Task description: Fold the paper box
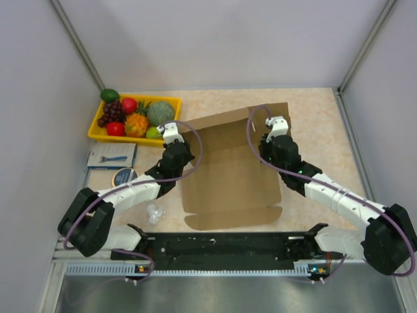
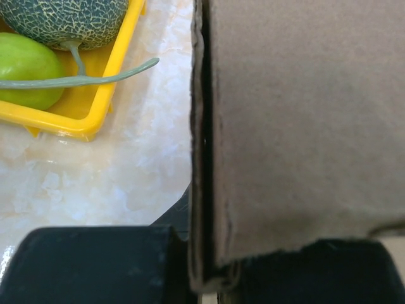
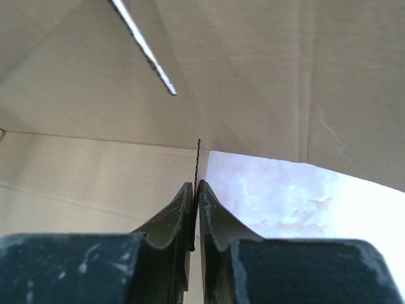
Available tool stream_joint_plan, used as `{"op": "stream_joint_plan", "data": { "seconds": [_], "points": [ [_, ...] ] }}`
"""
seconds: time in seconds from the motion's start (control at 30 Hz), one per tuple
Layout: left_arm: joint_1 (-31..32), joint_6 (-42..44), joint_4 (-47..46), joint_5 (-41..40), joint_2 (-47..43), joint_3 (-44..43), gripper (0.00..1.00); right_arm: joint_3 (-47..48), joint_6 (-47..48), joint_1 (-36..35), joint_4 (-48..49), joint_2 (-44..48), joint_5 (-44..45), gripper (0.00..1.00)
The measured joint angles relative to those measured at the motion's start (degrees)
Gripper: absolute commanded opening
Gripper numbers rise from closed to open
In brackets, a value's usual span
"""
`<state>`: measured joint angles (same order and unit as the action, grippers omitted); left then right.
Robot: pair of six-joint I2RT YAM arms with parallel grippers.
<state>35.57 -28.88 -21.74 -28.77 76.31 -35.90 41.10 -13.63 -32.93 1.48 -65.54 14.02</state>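
Left claw pinches the plain brown paper box [image 1: 228,179].

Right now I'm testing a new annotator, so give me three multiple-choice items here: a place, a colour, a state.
1. Where is the fruit tray relative to the paper box? A) far left B) near right C) on top
2. The tray's colour? A) blue B) yellow C) white
3. The right gripper is: A) wide open B) holding fruit C) shut on nothing
Answers: 1A, the top view shows it beyond the box's far-left corner; 2B, its rim is yellow; 3C, the wrist view shows it pinching nothing.
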Motion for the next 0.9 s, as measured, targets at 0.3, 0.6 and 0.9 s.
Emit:
{"op": "stream_joint_plan", "data": {
  "seconds": [0.3, 0.6, 0.9],
  "points": [
    [-0.22, 0.04, 0.57, 0.72, 1.22, -0.83, 0.0, -2.47, 7.04, -8.76, 6.14, -3.89, 10.99, 0.45],
    [-0.98, 0.02, 1.25, 3.96, 1.22, -0.92, 0.0, -1.38, -2.4, 3.13, 2.36, 2.73, -17.31, 0.71],
    [-9.25, 0.66, 3.52, 18.71, 1.95, -2.16, 0.0, 6.32, -5.01, 17.4, -8.66, 8.09, -47.15, 0.82]
  ]
}}
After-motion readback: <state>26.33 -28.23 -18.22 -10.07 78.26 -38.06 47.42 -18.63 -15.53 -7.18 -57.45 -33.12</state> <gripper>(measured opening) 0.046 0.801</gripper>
